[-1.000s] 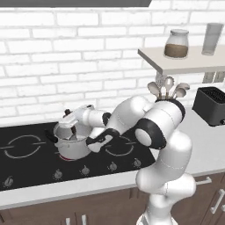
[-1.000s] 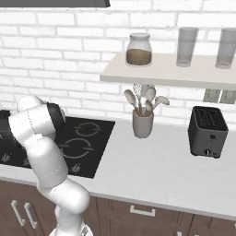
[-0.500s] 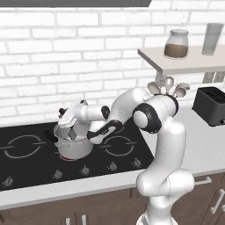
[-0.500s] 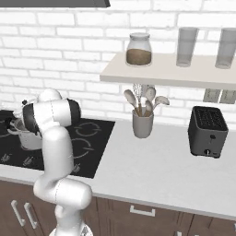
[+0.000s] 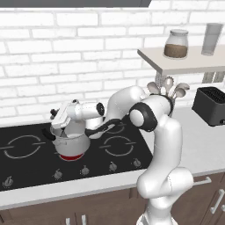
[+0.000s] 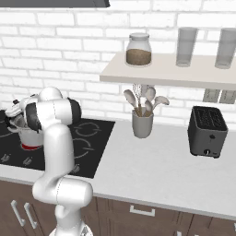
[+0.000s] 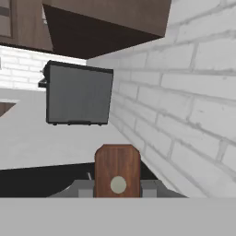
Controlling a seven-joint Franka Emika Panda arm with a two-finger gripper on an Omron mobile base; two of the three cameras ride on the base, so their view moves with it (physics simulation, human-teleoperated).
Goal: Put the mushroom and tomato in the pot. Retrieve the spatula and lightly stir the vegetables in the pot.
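The arm is stretched out to the left across the stove (image 5: pixel 26 162), and the end effector (image 5: pixel 60 119) hangs right over the pot (image 5: pixel 70 143), which sits on the middle burner glowing red beneath it. From the hand view, a reddish-brown handle with a round hole stands up between the fingers: that is the spatula (image 7: pixel 117 171), and the end effector is clenched on it. The handle end points toward the camera, so the head should point down and away, toward the pot, though the head itself is hidden. That grip makes sense for stirring: hold the handle high, let the flat end work below the rim.

In the right base view the pot (image 6: pixel 28 134) shows just past the robot's shoulder, with the hand above its mouth. The pot's inside cannot be read from here, so whether the mushroom and tomato are in there is not visible; with the spatula already in hand and over the pot, my read is that the stirring step is at hand.

Over on the right of the surface (image 6: pixel 152 170), the utensil holder (image 6: pixel 142 123) with its pale spoons stands near the wall, and the toaster (image 6: pixel 207 131) sits further right, both well clear of the work.
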